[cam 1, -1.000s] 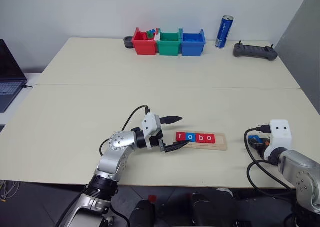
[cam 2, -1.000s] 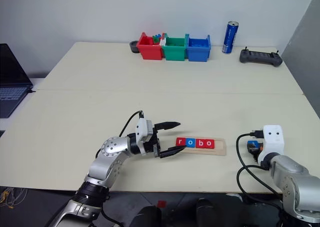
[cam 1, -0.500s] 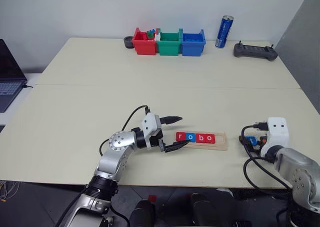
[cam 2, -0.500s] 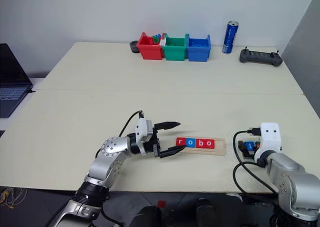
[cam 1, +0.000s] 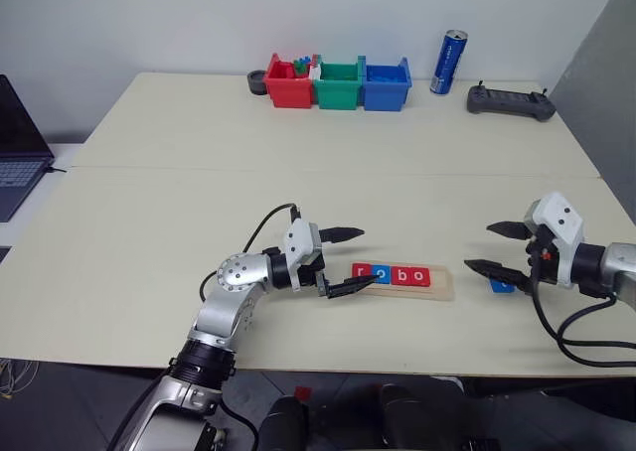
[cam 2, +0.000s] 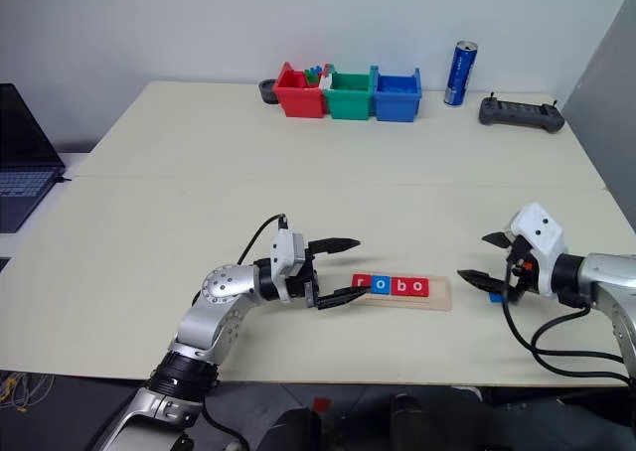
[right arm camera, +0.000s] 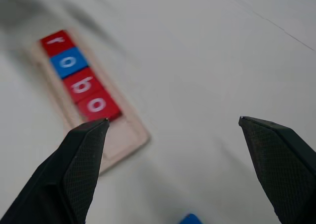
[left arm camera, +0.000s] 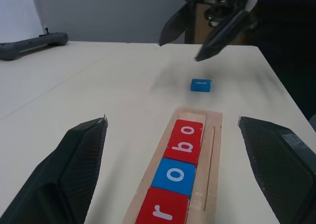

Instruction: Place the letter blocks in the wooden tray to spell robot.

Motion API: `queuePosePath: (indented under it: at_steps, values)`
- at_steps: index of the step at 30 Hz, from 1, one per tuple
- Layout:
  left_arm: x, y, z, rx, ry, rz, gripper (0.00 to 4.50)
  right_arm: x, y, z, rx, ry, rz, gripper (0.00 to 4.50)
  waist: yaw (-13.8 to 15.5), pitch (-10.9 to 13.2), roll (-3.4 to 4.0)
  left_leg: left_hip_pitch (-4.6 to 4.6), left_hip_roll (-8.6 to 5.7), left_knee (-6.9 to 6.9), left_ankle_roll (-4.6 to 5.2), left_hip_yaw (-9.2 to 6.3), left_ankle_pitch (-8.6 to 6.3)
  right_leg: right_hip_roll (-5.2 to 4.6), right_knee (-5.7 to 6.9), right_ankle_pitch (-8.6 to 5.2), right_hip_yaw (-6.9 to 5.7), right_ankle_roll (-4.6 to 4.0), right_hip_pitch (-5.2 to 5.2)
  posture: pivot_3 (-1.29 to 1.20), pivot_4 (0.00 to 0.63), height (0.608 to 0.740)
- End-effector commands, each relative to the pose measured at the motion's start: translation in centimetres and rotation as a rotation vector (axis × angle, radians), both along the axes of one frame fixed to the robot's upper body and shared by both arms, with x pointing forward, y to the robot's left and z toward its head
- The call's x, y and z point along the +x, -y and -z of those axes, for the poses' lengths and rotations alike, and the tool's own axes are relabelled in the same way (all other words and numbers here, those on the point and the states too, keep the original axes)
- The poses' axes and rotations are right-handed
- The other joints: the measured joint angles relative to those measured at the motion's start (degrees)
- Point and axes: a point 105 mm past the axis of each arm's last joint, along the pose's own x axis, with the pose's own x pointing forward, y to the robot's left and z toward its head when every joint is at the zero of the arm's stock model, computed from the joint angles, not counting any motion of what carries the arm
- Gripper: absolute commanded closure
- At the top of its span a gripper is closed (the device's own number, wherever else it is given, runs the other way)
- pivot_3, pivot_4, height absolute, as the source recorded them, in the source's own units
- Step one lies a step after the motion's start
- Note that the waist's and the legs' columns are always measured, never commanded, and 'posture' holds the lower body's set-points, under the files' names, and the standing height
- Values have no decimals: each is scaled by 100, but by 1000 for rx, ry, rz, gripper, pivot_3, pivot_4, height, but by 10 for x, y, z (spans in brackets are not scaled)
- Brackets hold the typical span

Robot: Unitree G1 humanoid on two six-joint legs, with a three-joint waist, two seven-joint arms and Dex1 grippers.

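The wooden tray (cam 1: pixel 443 285) lies near the table's front edge. In it sit letter blocks reading r (cam 1: pixel 363 272), o (cam 1: pixel 383 273), b (cam 1: pixel 401 274), o (cam 1: pixel 419 276); the tray's right end is bare. One blue letter block (cam 1: pixel 503 285) lies flat on the table to the right of the tray, its letter unreadable. My left gripper (cam 1: pixel 368 258) is open at the tray's left end, pointing along it, holding nothing. My right gripper (cam 1: pixel 478 247) hangs open just above and left of the blue block, pointing toward the tray, empty.
At the table's back stand a red bin (cam 1: pixel 287 83), a green bin (cam 1: pixel 337 84) and a blue bin (cam 1: pixel 386 84), with a blue can (cam 1: pixel 446 63) and a black controller (cam 1: pixel 510 101) to their right. A laptop (cam 1: pixel 18 148) sits off the left edge.
My right gripper has opened, left the blue block on the table, risen and swung round to point toward the tray. The left arm has not moved.
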Motion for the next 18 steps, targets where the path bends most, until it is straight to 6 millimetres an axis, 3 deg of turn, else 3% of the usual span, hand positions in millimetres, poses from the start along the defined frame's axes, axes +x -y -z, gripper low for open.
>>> queuePosePath:
  at_steps: [1,8,18]
  values:
    - [-2,4,-8,-21,30,18,0,-3,13,14,-114,8,-133,12,4,0,-1,2,0,0,0,1,0,-1,-1,0,0,0,2,0,150,740]
    - [-5,2,-7,-19,30,19,0,-9,31,45,-200,-123,-223,12,6,0,0,3,-1,0,0,-2,0,-2,3,1,1,-1,1,0,150,740]
    - [-6,0,-6,-13,30,14,0,5,47,51,-235,-124,-204,12,22,0,1,4,-3,1,-1,-3,1,-5,5,1,1,-2,2,0,150,740]
